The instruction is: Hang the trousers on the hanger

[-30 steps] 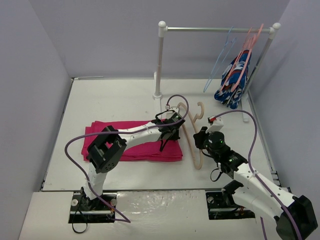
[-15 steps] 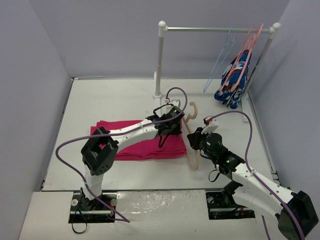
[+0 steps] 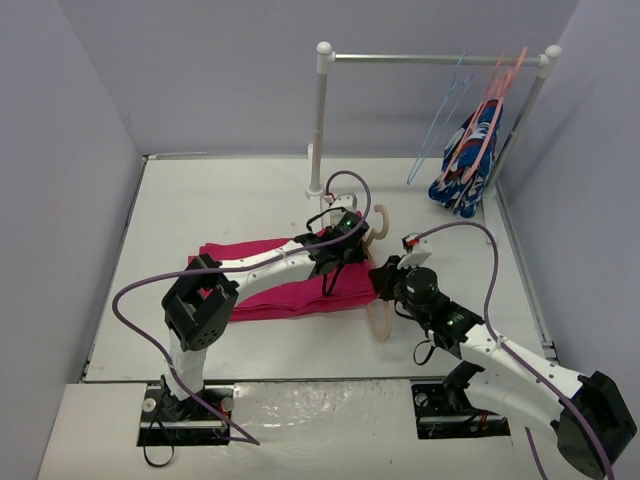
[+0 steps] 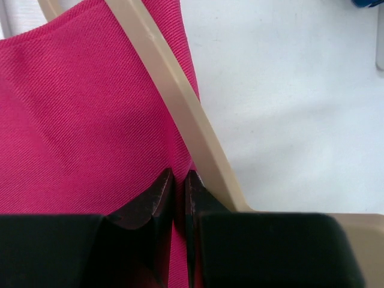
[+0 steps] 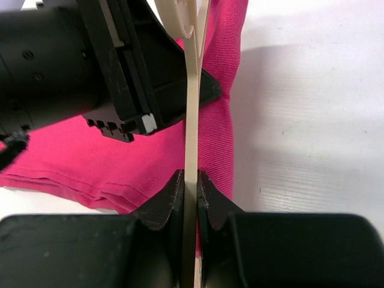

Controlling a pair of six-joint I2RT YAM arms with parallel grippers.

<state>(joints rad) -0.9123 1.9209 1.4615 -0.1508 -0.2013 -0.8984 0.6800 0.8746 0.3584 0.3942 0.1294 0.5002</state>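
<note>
The trousers — one pair, plain bright magenta, folded long — lay flat on the bench, left of the middle. The one beige hanger crossed their right end, touching the cloth. The left hand was pinched together on the cloth edge; the right hand was clamped on the hanger. Behind, one rail carried one blue wire hanger and one patterned garment — its pink hangers too bunched to count.

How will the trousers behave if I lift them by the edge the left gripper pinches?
Probably floppy: the trousers are soft cloth lying in flat folds, so only the edge in the left gripper would rise while the rest sags and trails. The visible twill weave suggests they would drag rather than slip against the hanger. The folds may slide apart.
</note>
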